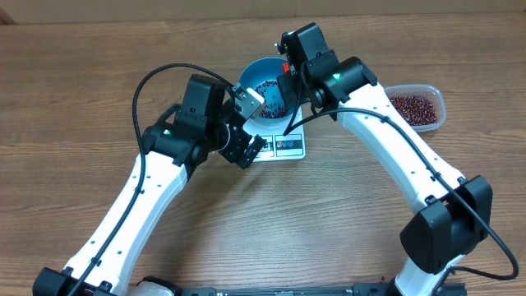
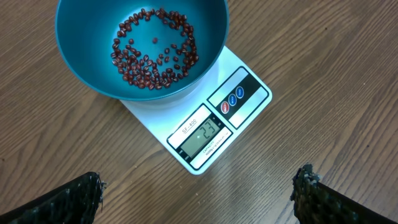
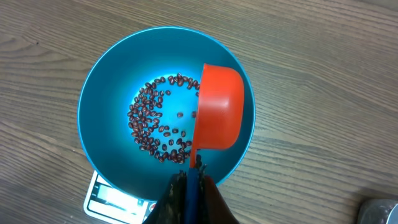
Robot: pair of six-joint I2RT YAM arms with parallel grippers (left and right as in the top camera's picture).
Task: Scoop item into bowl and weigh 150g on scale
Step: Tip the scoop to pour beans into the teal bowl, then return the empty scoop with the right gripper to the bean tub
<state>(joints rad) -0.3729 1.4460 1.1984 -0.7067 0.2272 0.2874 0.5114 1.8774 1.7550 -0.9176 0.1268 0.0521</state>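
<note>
Upper centre of overhead view: blue bowl [image 1: 255, 72] on white scale [image 2: 249, 81], holding beans [image 3: 155, 127]. Right tool [image 3: 191, 183] clenched on orange scoop [image 3: 219, 109], tipped over bowl. Left tool [image 2: 199, 190] released, empty.

The scale [image 2: 244, 67] has a display [image 2: 200, 135] with dark digits that seem to read "23". Just above the display a small printed label reads "SF-400". The print below it and the signs on the buttons [image 2: 232, 98] are too small to read.
</note>
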